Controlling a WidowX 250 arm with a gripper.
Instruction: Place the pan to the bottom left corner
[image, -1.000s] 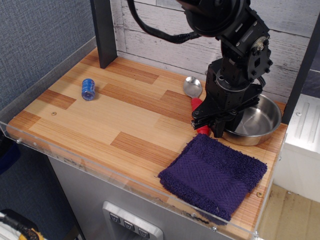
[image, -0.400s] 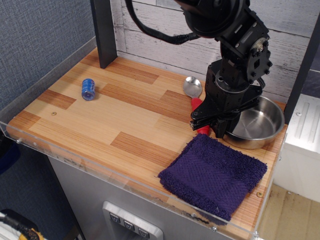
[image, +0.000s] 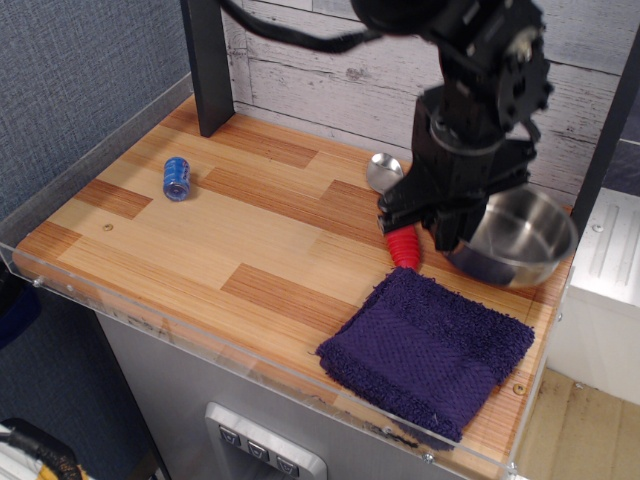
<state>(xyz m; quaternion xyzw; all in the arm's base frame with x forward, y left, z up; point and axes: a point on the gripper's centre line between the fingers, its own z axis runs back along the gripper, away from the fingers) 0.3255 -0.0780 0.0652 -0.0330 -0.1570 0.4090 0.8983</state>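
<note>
- Striped wooden table (image: 250, 235), light and reddish-brown planks, with a clear plastic rim (image: 200, 335) along the edges.
- Behind it a whitewashed plank wall (image: 320, 70); grey-blue wall (image: 70, 80) on the left; dark post (image: 207, 65) standing at the back of the table.
- Grey cabinet front with buttons (image: 260, 455) below the table edge.
- Blue spool (image: 176, 178) lies on the left part of the table, well apart from everything else.
- Purple towel (image: 428, 350) lies flat at the near right.
- Spoon (image: 385, 172) with a red handle lies just left of the arm, partly hidden by it.
- Black gripper (image: 447, 222) is at the right side, fingers pinched on the near-left rim of the pan (image: 515, 238).
- Pan hangs tilted, off the wood, above the right edge just behind the towel.
- Bottom left corner (image: 40, 262) is bare wood, far across the table from the pan.
</note>
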